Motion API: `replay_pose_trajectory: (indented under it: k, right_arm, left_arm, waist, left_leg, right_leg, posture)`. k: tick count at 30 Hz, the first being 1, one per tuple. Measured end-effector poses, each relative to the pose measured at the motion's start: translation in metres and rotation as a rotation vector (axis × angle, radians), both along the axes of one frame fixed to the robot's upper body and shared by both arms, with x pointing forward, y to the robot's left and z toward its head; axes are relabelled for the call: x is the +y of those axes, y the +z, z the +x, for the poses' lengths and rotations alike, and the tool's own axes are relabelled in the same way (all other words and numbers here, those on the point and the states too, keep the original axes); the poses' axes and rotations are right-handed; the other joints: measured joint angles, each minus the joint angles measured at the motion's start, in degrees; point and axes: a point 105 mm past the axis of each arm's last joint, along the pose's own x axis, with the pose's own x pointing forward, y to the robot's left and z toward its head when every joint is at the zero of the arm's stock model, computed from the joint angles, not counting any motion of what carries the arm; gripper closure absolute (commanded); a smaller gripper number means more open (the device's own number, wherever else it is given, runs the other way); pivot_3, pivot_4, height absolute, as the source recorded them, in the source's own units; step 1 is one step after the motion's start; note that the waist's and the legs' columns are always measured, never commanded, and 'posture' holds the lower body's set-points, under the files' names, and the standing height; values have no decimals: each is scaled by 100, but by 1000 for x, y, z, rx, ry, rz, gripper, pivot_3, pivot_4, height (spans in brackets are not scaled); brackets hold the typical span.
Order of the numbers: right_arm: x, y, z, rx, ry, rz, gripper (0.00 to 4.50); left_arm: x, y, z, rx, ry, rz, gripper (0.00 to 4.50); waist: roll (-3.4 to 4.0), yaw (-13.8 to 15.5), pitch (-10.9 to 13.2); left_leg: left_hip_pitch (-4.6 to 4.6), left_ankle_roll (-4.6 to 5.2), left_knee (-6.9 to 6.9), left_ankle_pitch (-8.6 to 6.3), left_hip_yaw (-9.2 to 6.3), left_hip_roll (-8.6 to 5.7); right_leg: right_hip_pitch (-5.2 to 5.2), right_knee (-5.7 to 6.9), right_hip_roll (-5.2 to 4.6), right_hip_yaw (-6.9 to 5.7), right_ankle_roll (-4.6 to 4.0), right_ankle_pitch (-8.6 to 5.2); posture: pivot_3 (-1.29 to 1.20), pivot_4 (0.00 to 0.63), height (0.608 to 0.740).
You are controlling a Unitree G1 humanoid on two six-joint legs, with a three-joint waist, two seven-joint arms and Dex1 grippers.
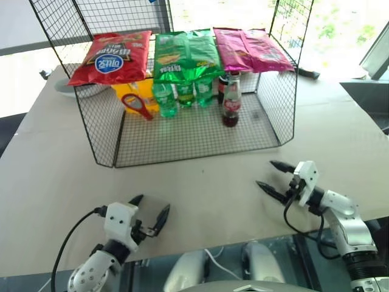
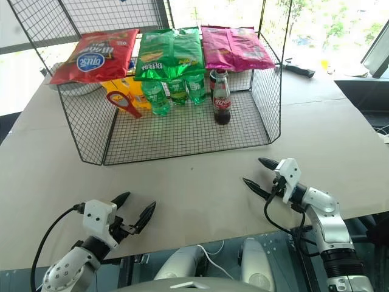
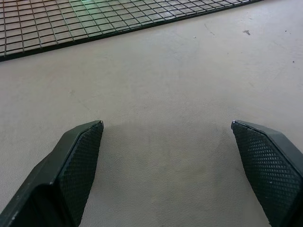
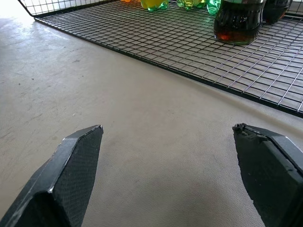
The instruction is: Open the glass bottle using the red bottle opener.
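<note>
Bottle: I see the small clear glass bottle of dark cola at 12 o'clock inside the black wire rack; rigid, slick, breakable, so I'd grip its waist.
Opener: flat red ring-headed bottle opener at 11; light, stiff.
Grippers: left gripper and right gripper both spread wide, empty.

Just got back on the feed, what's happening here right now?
Nothing is being handled yet. Both the left gripper and the right gripper are open and empty over the table, in front of the wire rack. The glass bottle stands capped on the rack's right side, with the red opener on its left side, beside the green bottles. Chip bags lie across the rack's top. The opening job hasn't started.
</note>
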Motion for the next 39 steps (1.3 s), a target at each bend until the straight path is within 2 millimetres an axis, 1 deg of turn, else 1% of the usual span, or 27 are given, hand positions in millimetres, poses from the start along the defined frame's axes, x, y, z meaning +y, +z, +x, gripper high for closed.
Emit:
replay_pose_trajectory:
  k: [5, 26, 31, 32, 34, 35, 37, 39]
  right_arm:
    - [0, 0, 0, 0, -2, -3, 63]
    - [-1, -2, 0, -5, -5, -15, 63]
    - [4, -2, 0, -6, 13, -20, 63]
    - [7, -1, -1, -10, 21, -15, 63]
    - [26, 8, -4, -33, 74, 12, 63]
    - [39, 17, -5, -57, 111, 34, 63]
    - [53, 31, -6, -94, 150, 52, 63]
    - [65, 50, -5, -138, 175, 80, 63]
  left_arm:
    - [0, 0, 6, -17, 1, -6, 0]
    - [0, 0, 12, -39, -7, -9, 0]
    - [-1, 4, 20, -68, -5, -15, 0]
    - [-1, 8, 24, -87, 0, -22, 0]
    - [2, 23, 37, -156, 31, -40, 0]
    - [5, 33, 46, -201, 50, -42, 0]
    - [8, 46, 55, -259, 73, -39, 0]
    - [14, 60, 65, -316, 128, -49, 0]
  waist:
    - [1, 6, 1]
    - [3, 9, 2]
    - [3, 6, 2]
    - [3, 6, 3]
    - [3, 7, 4]
    - [3, 5, 4]
    - [4, 3, 3]
    - [1, 5, 3]
  left_leg:
    - [0, 0, 0, 0, -2, 0]
    - [0, -2, 0, 1, -1, -1]
    - [1, -2, 0, 2, -1, -1]
    - [1, -2, 1, 2, -1, -1]
    - [-1, -5, 0, 3, -5, 1]
    - [-1, -7, 1, 4, -6, 2]
    - [0, -11, 1, 6, -5, 1]
    - [-2, -10, 1, 6, -5, -3]
  right_leg:
    - [0, 0, 0, -3, 0, 0]
    - [0, 1, 0, -2, 0, 0]
    - [0, 1, 0, -2, 0, 1]
    - [0, 1, 0, -2, 0, 1]
    - [-4, 3, 2, -5, 0, 1]
    - [-5, 6, 3, -5, -1, 1]
    - [-6, 8, 3, -4, -1, 2]
    - [-8, 7, 2, -2, -2, 3]
  posture:
    - [0, 150, 740]
    - [0, 150, 740]
    - [0, 150, 740]
    - [0, 150, 740]
    - [0, 150, 740]
    - [0, 150, 740]
    - [0, 150, 740]
    - [0, 150, 740]
